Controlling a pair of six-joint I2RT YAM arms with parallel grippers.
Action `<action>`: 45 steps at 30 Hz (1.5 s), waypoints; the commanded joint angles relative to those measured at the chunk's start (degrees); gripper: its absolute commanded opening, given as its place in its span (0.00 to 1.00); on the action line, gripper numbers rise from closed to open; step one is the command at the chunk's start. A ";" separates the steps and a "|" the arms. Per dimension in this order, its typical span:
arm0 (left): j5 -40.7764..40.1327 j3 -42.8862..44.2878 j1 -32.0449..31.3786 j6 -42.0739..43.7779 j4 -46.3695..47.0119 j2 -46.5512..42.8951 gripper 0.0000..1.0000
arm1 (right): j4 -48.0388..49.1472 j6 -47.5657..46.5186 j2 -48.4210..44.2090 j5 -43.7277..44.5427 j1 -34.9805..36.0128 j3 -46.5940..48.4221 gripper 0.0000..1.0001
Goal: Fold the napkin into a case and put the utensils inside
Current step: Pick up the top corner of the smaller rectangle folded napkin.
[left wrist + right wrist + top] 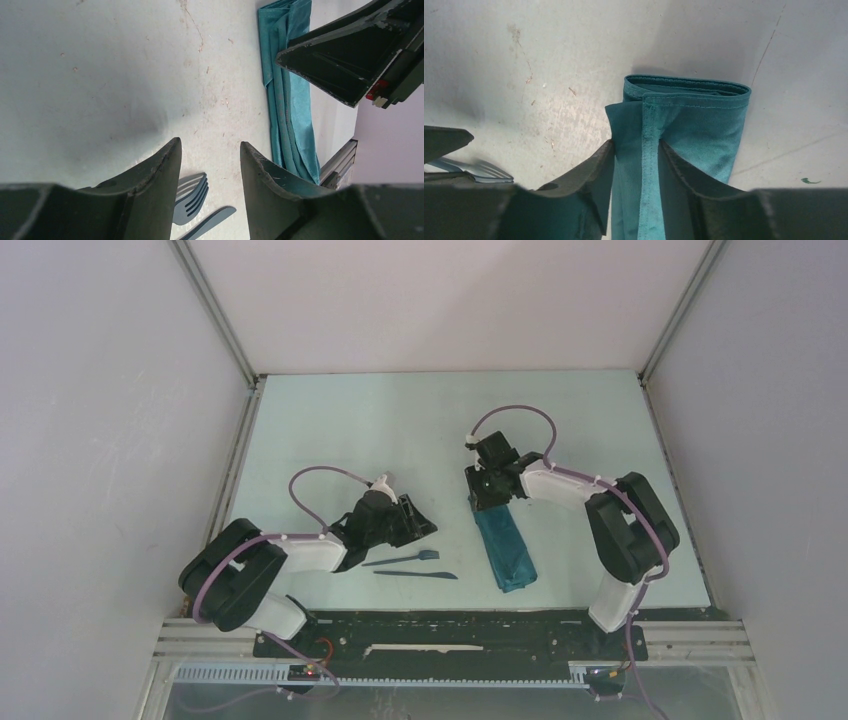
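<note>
Though the overhead view shows them only as thin dark slivers, the knife (416, 574) and, just beyond it, the fork (402, 560) lie side by side near the front of the table (350, 430), left of the middle. Just past them hangs the left gripper (210, 147), jaws partly apart with nothing between them; its own camera cuts off both handles. To the right lies the folded napkin (507, 552), a narrow strip running front to back. At its far end sits the right gripper (636, 150), jaws half apart astride a hemmed band of cloth; whether they pinch it or merely press down cannot be told.
</note>
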 commanded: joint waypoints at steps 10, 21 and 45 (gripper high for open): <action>0.35 1.46 -0.12 0.68 1.94 -0.52 0.52 | 3.15 1.74 2.82 2.32 0.88 -0.10 0.44; 0.40 1.02 -0.15 0.66 1.90 -1.39 0.51 | 4.52 2.35 5.82 0.72 0.65 -0.08 0.27; 0.42 28.28 -8.28 15.47 -11.72 16.67 0.46 | 3.40 7.72 -6.23 -16.00 -8.11 -5.25 0.00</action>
